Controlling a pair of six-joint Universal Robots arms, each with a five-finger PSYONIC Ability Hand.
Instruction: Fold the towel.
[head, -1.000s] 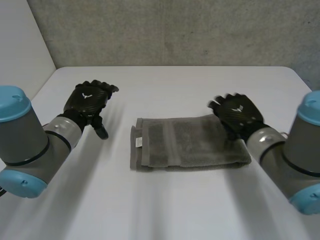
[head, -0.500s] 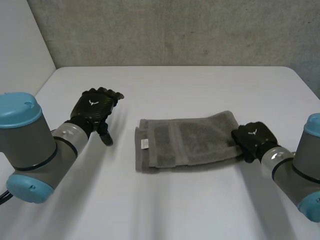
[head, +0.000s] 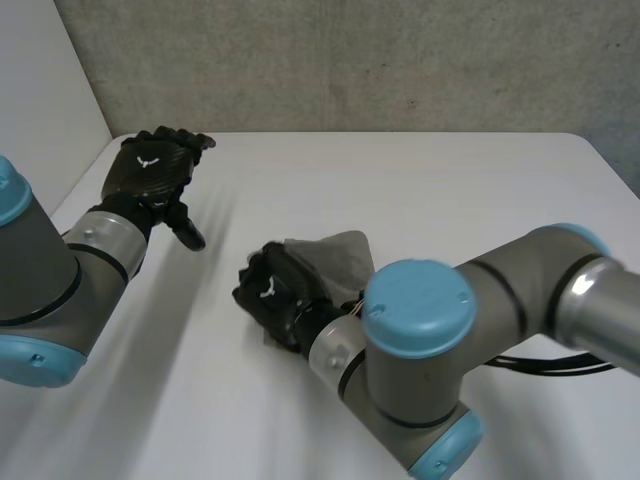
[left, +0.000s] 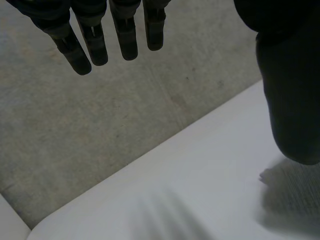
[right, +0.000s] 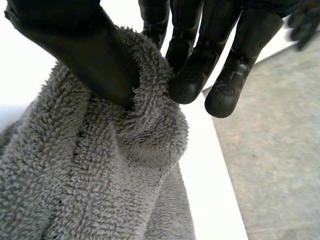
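Towel: the grey towel (head: 338, 254) is lying bunched near the middle of the white table (head: 470, 185), much of it hiding behind the right hand and forearm in the head view; in the right wrist view the towel (right: 100, 190) is rising in a gathered fold into the hand
Right hand: the right hand (head: 273, 292) is pinching that fold, its thumb (right: 75, 40) pressing the cloth from one side and its fingers (right: 192, 75) closing in from the other, so it is clamped on the towel; its back is facing the head camera, just left of the visible cloth
Right arm: the right arm (head: 520, 290) is reaching in from the right and crossing over the towel, its light-blue elbow cap (head: 420, 298) facing the head camera
Left hand: the left hand (head: 152, 172) is hovering well apart from the towel, near the table's far left corner, holding nothing; its fingers (left: 95, 42) are hanging straight and slightly spread, the thumb (left: 287, 80) standing off to one side
Left arm: the left arm (head: 60, 280) is angling in from the left
Backdrop: a grey concrete wall (head: 350, 60) is running behind the table's far edge
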